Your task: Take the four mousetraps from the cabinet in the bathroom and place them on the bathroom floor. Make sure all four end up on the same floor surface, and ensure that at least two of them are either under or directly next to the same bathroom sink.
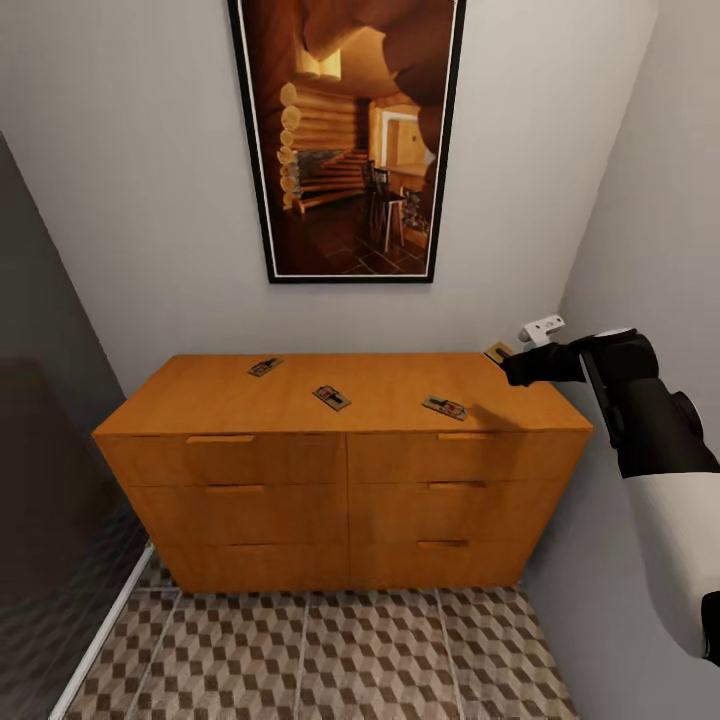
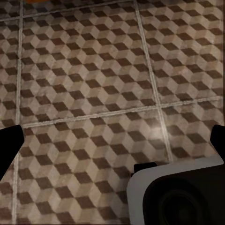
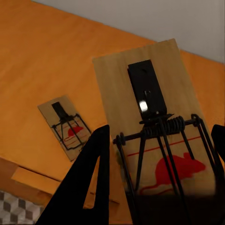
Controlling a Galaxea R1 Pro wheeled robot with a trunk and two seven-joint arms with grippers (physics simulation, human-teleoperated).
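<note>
Left end effector (image 2: 112, 140) spread above bathroom floor (image 2: 93, 70). Three mousetraps (image 1: 331, 397) flat on cabinet (image 1: 340, 470) top, spaced apart. Right end effector (image 3: 159, 145) pinching fourth mousetrap (image 3: 150, 117) above cabinet's right rear corner.

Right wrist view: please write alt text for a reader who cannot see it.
A tan mousetrap with a black spring bar and a red mouse print sits close up between the right gripper's dark fingers, over the orange-brown cabinet top. A second mousetrap lies flat farther off on the same top, near its front edge; patterned floor tile shows in one corner.
</note>
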